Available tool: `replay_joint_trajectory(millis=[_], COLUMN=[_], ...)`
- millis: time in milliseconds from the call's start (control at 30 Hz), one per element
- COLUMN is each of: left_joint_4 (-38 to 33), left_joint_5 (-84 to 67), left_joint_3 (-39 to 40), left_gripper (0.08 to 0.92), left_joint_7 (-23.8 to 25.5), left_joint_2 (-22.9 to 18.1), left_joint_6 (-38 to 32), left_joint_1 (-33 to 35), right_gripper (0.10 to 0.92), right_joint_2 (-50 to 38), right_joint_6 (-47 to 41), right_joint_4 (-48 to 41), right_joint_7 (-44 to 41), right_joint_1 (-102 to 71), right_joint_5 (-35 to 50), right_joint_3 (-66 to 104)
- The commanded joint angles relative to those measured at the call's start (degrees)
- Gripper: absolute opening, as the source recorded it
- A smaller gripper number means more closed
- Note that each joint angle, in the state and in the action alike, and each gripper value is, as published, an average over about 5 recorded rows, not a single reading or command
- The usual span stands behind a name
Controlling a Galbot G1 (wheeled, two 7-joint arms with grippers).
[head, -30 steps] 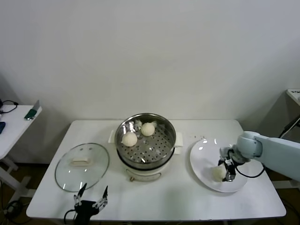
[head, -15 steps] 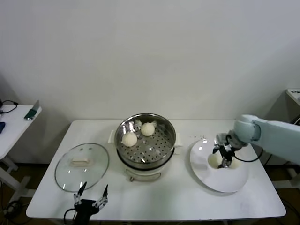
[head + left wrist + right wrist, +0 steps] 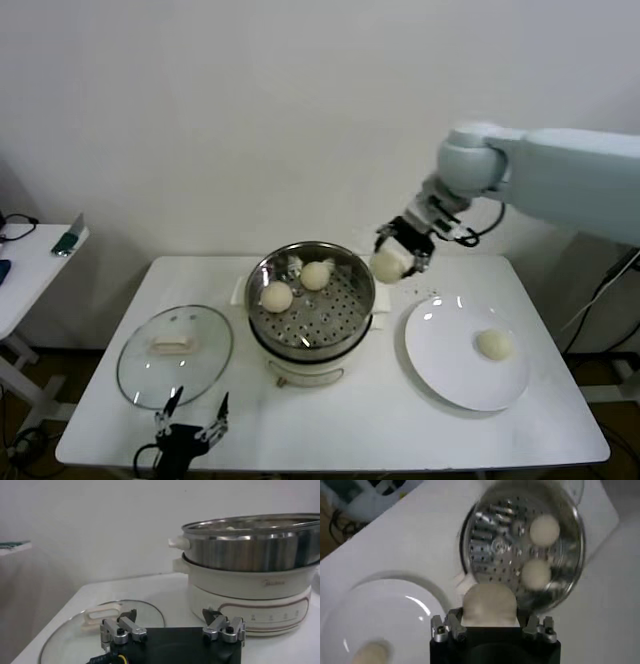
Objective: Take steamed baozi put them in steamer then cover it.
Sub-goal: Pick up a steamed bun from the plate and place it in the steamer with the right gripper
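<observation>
The steamer (image 3: 306, 352), a shiny steel pot on a white base, stands mid-table with two steamed baozi (image 3: 277, 296) (image 3: 316, 275) on its perforated tray. My right gripper (image 3: 393, 262) is shut on a third baozi (image 3: 387, 266), held in the air just past the pot's right rim. In the right wrist view that baozi (image 3: 489, 605) fills the gap in the right gripper (image 3: 490, 619), above the tray (image 3: 495, 540). Another baozi (image 3: 493, 344) lies on the white plate (image 3: 450, 350). My left gripper (image 3: 190, 420) rests open at the table's front edge by the glass lid (image 3: 175, 355).
The glass lid (image 3: 100, 625) lies flat to the left of the steamer (image 3: 250, 550), just ahead of the left gripper (image 3: 169, 616). A side table (image 3: 30, 262) with small items stands at the far left. The plate (image 3: 385, 610) sits right of the pot.
My right gripper has lifted a baozi off the plate and carried it up and left to the steamer's right rim. One baozi stays on the plate. The left arm has not moved.
</observation>
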Motion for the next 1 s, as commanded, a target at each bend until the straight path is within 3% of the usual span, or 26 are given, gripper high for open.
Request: replay_joint_trajectory(millis=[33, 433, 667, 1000], left_joint_4=[-0.3, -0.1, 0.3, 0.4], left_joint_5=[-0.3, -0.7, -0.7, -0.7], left_joint_3=[-0.2, -0.8, -0.6, -0.6], left_gripper=[0.823, 0.823, 0.823, 0.823], left_joint_7=[0.0, -0.2, -0.2, -0.2], left_joint_2=[0.0, 0.1, 0.1, 0.1], left_joint_6=[-0.1, -0.4, -0.4, -0.3], left_joint_1=[0.0, 0.2, 0.0, -0.1], right_gripper=[0.704, 0.703, 0.704, 0.707], right_joint_2=[16.0, 22.4, 23.2, 23.1], right_joint_6=[7.6, 8.2, 9.1, 9.5], right_joint_4=[3.4, -10.1, -13.1, -13.1], right_joint_7=[0.6, 5.1, 6.2, 4.7], right_joint_1=[-4.1, -16.9, -20.5, -19.8], right_joint_5=[-8.9, -17.7, -21.6, -19.4], right_joint_3=[1.1, 1.6, 1.7, 1.6])
